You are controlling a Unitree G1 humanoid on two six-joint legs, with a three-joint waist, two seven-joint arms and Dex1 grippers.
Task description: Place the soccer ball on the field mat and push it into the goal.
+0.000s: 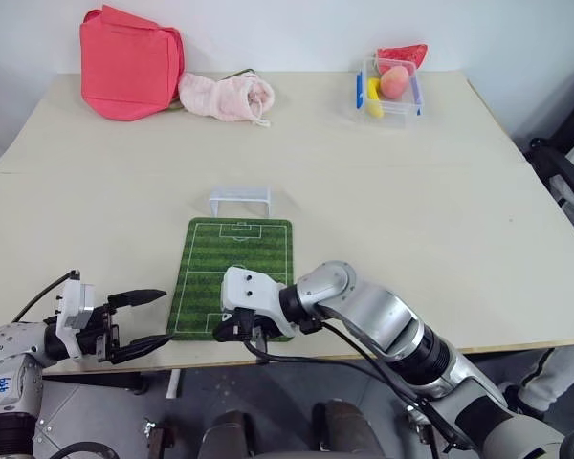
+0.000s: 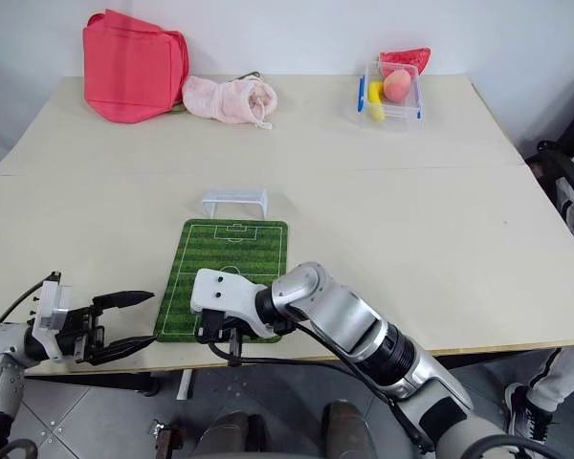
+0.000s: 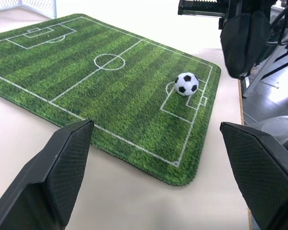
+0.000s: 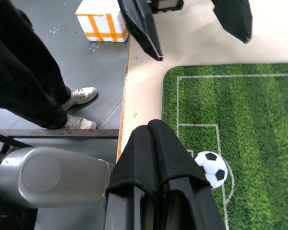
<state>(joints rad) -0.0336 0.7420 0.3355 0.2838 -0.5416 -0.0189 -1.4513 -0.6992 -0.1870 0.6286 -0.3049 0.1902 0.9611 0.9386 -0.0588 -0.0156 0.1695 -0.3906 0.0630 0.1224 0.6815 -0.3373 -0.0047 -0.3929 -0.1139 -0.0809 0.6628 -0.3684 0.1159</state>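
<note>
- Closed right gripper (image 4: 156, 139) sits beside the soccer ball (image 3: 186, 84), which lies on the field mat (image 1: 237, 258)'s near penalty area.
- Left gripper (image 1: 139, 320) hangs open, empty.
- Push straight along the mat's midline toward the goal (image 1: 239, 199), gently.

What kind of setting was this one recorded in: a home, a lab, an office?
Probably a lab or office room set up for tabletop trials. Two plain beige tables stand pushed together against a bare white wall, props such as a toy field mat are laid out, and an office chair stands at the side.
</note>
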